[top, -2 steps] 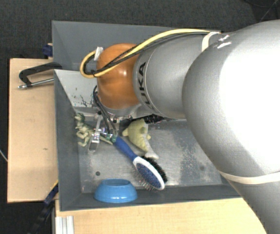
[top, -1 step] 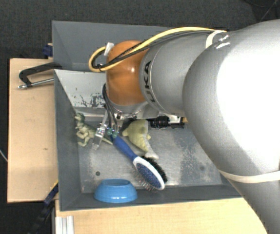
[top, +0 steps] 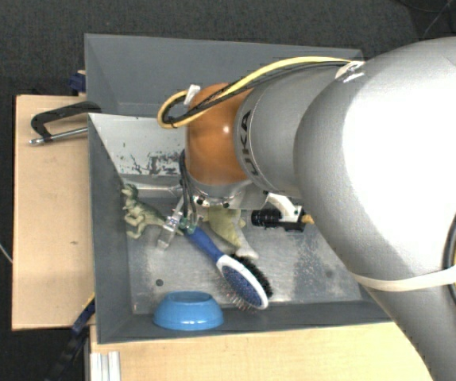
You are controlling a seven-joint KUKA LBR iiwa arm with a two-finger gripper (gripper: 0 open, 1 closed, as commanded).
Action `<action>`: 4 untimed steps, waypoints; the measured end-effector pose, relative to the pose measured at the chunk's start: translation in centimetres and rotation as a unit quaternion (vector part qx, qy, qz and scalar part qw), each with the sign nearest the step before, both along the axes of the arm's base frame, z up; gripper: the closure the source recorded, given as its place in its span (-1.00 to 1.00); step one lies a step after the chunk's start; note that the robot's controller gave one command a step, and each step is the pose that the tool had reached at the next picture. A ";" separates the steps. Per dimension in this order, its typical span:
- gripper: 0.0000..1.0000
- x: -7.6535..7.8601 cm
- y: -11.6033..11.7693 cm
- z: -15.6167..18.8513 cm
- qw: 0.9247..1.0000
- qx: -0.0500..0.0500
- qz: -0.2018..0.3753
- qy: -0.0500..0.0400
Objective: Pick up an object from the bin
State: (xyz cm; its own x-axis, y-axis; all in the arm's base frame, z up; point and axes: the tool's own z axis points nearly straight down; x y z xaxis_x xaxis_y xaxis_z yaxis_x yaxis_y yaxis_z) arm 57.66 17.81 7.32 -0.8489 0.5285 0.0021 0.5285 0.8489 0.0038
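Gripper (top: 177,225) low at bin (top: 315,272) centre, at 10 o'clock end of blue brush (top: 232,270) whose head points 5 o'clock; can't tell if jaws apart/together, so grasp & lift prob. remain.

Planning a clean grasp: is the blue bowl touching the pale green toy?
Apart. The camera view shows bare bin floor between the blue bowl at the bottom wall and the pale green toy farther up left.
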 end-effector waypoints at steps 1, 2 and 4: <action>-1.00 -1.0 3.0 0.0 0.999 -0.001 -0.043 -0.002; 1.00 -0.9 3.3 0.3 0.999 0.002 -0.043 -0.002; 1.00 -0.6 3.5 12.5 0.999 0.000 -0.041 -0.005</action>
